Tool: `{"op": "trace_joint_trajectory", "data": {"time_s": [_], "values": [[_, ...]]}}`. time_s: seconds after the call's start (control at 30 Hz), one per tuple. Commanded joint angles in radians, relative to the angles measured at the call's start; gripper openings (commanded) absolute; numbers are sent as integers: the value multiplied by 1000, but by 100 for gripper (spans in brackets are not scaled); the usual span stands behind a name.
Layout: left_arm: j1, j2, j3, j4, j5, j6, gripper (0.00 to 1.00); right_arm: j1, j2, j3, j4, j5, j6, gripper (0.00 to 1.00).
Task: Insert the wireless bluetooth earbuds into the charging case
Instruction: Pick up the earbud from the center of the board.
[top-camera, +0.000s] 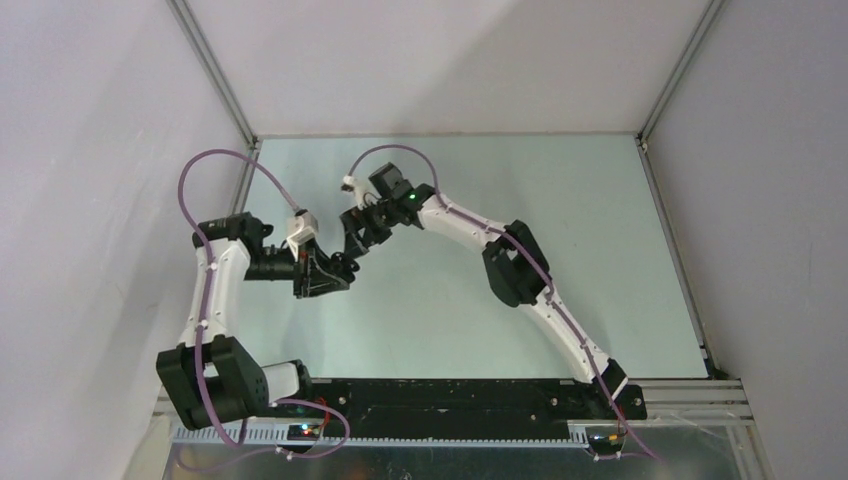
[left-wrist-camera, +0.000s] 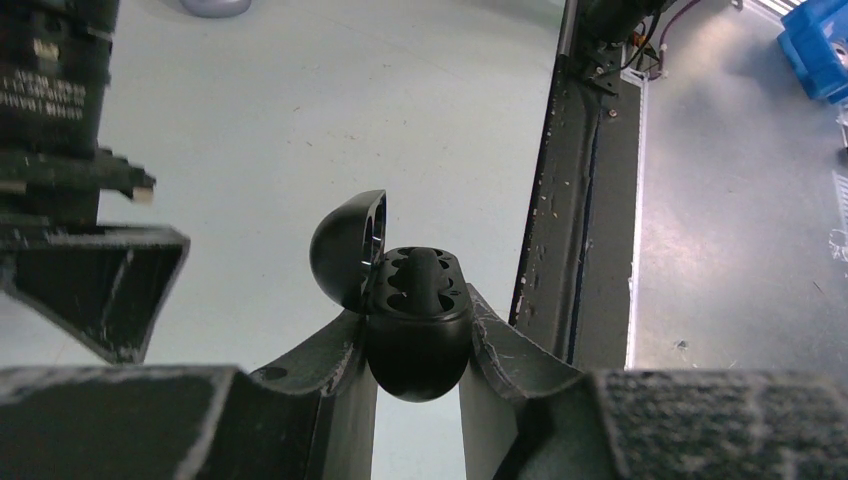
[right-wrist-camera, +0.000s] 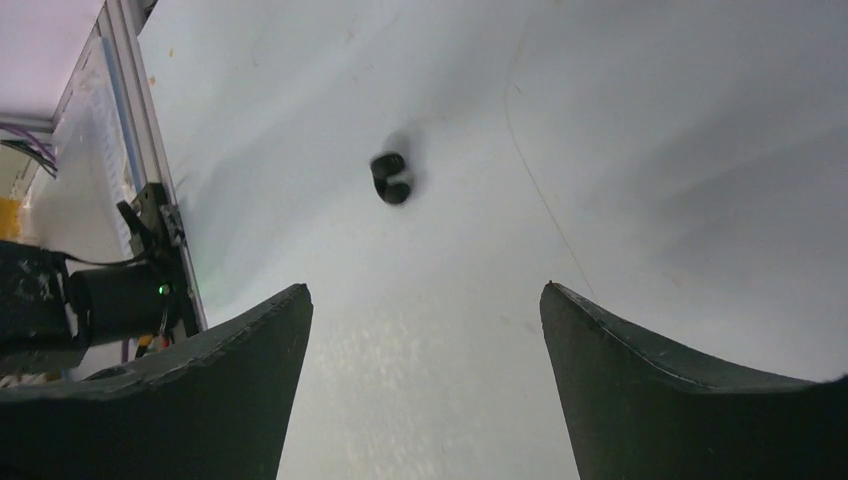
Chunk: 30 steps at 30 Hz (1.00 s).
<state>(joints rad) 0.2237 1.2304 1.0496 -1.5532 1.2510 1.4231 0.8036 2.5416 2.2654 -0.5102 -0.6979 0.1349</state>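
My left gripper (left-wrist-camera: 415, 305) is shut on the black charging case (left-wrist-camera: 418, 345), pinching its rounded lower body between both fingers. The case's lid (left-wrist-camera: 346, 245) is swung open to the left, and its dark wells face up. In the top view the left gripper (top-camera: 335, 272) sits left of centre, close to the right gripper (top-camera: 355, 235). My right gripper (right-wrist-camera: 424, 289) hangs open above the table with nothing between its fingers. A small, blurred glossy black earbud (right-wrist-camera: 390, 178) lies on the table ahead of it, apart from the fingertips.
The right arm's gripper body (left-wrist-camera: 70, 200) looms at the left of the left wrist view. The black base rail (left-wrist-camera: 575, 200) runs along the table's near edge. A blue object (left-wrist-camera: 815, 45) lies beyond it. A grey rounded thing (left-wrist-camera: 215, 5) shows at the top edge.
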Motion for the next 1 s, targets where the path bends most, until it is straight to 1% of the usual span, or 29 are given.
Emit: {"op": "trace_joint_trajectory", "data": {"time_s": [0.0, 0.3, 0.43, 0.53, 0.57, 0.6, 0.77, 0.97], "values": [[29, -17, 27, -53, 39, 42, 14, 53, 50, 132, 84, 72, 18, 88], [56, -45, 29, -51, 43, 43, 14, 135, 148, 191, 108, 235, -17, 83], [63, -58, 27, -50, 46, 42, 14, 174, 178, 219, 112, 328, -44, 77], [72, -63, 25, -51, 49, 45, 14, 195, 197, 242, 113, 379, -66, 70], [73, -65, 23, -50, 51, 46, 14, 202, 200, 243, 111, 386, -77, 68], [76, -66, 22, -51, 53, 47, 14, 203, 202, 244, 105, 390, -83, 64], [78, -61, 20, -51, 56, 53, 13, 207, 202, 233, 70, 345, -91, 53], [79, -61, 19, -51, 59, 54, 13, 227, 193, 228, 29, 308, -131, 47]]}}
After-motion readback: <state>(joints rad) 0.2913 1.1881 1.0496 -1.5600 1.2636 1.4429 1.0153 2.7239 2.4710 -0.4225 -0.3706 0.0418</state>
